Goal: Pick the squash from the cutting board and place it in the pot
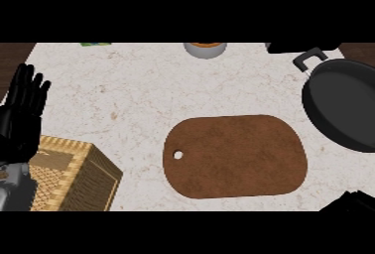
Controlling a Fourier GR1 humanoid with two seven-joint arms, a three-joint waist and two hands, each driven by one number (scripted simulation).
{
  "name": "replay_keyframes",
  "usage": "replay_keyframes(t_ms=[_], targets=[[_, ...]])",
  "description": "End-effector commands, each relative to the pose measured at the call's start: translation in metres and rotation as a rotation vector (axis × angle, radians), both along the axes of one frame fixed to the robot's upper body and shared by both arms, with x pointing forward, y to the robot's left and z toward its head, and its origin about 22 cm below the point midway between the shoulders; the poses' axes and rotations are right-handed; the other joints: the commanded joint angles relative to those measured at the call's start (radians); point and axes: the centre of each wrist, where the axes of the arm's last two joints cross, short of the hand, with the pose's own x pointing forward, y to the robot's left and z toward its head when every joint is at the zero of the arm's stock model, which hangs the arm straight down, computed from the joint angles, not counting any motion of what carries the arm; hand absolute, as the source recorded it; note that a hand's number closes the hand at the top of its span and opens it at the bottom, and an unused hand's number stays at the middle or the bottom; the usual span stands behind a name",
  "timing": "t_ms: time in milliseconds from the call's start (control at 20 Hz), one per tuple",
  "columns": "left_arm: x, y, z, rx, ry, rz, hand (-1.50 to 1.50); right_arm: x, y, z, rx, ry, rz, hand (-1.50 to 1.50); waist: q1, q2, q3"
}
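The brown cutting board (234,156) lies in the middle of the counter with nothing on it. A dark pot (344,106) with a black handle (309,58) sits at the right edge; its inside looks dark and bare. No squash shows anywhere. My left hand (21,116) rests open at the left edge, fingers up, apart from the board. A black shape at the lower right corner is my right hand (353,201), near the board's right corner; most of it is cut off by the view's edge.
A woven basket (70,176) stands at the lower left beside my left forearm. A grey cup (205,48) with something orange in it sits at the far edge. A black object (300,47) lies behind the pot, and a green item (95,44) shows at the top left.
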Motion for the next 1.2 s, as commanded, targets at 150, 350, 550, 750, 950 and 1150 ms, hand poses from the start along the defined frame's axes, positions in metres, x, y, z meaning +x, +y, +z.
replay_keyframes(t_ms=[150, 350, 550, 750, 950, 1150], targets=[[-0.004, -0.008, -0.013, 0.015, 0.105, -0.032, 0.0, 0.003, -0.05, 0.039, 0.107, -0.126, -0.186, 1.5, 0.033, 0.013, -0.014], [-0.004, 0.001, -0.014, 0.008, 0.117, -0.041, 0.0, 0.017, -0.085, 0.052, 0.152, -0.087, -0.231, 1.5, 0.048, 0.015, -0.015], [0.015, -0.012, -0.011, 0.012, 0.11, -0.054, 0.0, 0.046, -0.111, 0.059, 0.202, -0.079, -0.275, 1.5, 0.063, 0.022, -0.015], [0.011, -0.019, -0.017, 0.007, 0.11, -0.077, 0.0, 0.064, -0.145, 0.025, 0.267, -0.011, -0.29, 1.5, 0.074, 0.023, -0.014], [0.015, -0.019, -0.018, 0.023, 0.104, -0.074, 0.0, 0.093, -0.154, 0.018, 0.353, -0.022, -0.275, 1.5, 0.078, 0.023, -0.014], [0.014, -0.03, -0.01, 0.004, 0.078, -0.085, 0.0, 0.096, -0.179, 0.028, -0.047, -0.173, -0.464, 1.5, 0.097, 0.03, -0.013]])
